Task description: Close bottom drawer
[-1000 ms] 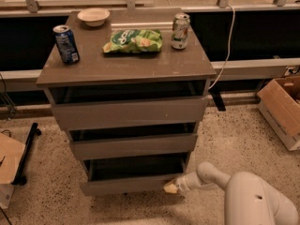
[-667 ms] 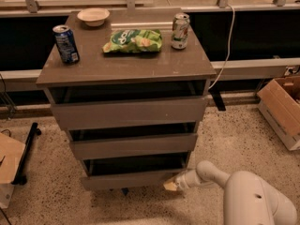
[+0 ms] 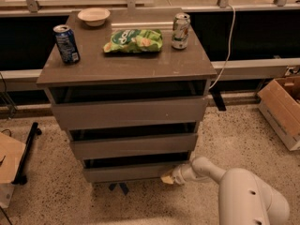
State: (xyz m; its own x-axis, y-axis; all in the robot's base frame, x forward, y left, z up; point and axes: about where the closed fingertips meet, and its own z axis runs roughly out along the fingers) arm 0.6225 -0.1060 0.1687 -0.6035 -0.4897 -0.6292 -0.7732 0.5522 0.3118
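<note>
The bottom drawer (image 3: pixel 131 172) is the lowest flat grey-brown front of the three-drawer cabinet (image 3: pixel 126 67). Only a narrow dark gap shows above it and it sits nearly in line with the middle front (image 3: pixel 133 146). My gripper (image 3: pixel 168 177) is at the drawer front's right end, its yellowish tip touching the panel's lower right corner. The white arm (image 3: pixel 234 191) reaches in from the lower right.
On the cabinet top stand a blue can (image 3: pixel 66 43), a white bowl (image 3: pixel 93 16), a green chip bag (image 3: pixel 134 40) and a light can (image 3: pixel 180 30). A cardboard box (image 3: pixel 283 111) sits on the floor at right. A white cable (image 3: pixel 226 50) hangs behind.
The bottom drawer has slid inward toward the cabinet, with my gripper following its right end. The items on top have not moved.
</note>
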